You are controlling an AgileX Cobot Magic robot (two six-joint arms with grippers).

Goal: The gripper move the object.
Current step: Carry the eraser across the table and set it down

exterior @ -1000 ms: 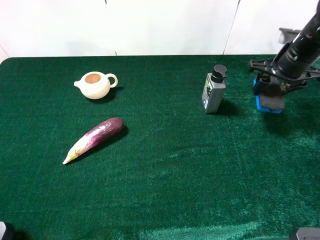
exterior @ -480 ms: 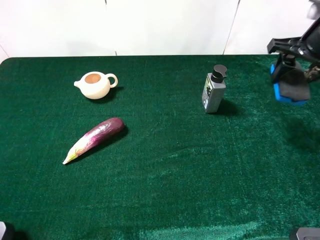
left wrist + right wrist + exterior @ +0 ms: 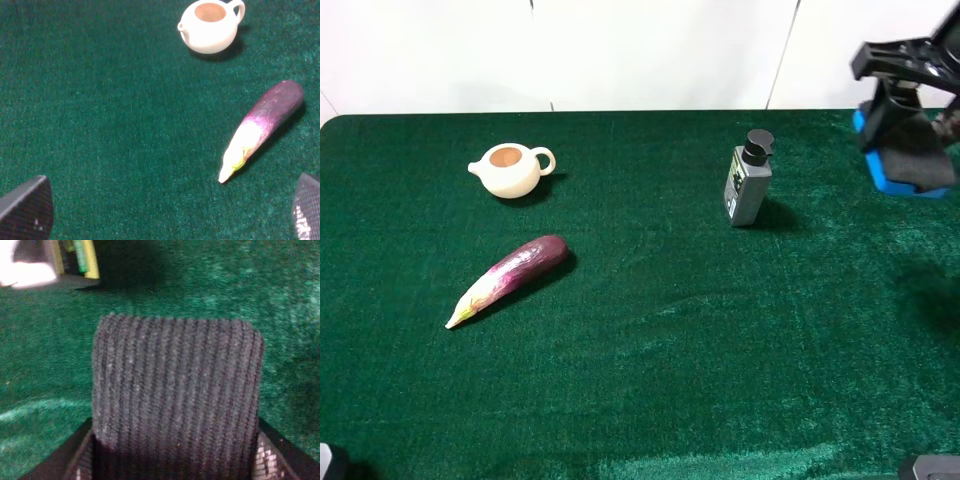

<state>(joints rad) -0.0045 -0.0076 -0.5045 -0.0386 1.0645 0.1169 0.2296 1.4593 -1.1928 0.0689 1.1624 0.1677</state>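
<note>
Your right black metal claw (image 3: 905,115) pinches the small dark-felt, blue-backed rectangular eraser (image 3: 912,160), held above the green velvet cloth (image 3: 670,350); your left claw (image 3: 165,215) stands spread wide.

A green velvet table (image 3: 650,380) stands before a white panelled wall (image 3: 650,50).

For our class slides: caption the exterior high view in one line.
Right hand holds a blue-backed eraser above the green table, right of the pump bottle.
</note>
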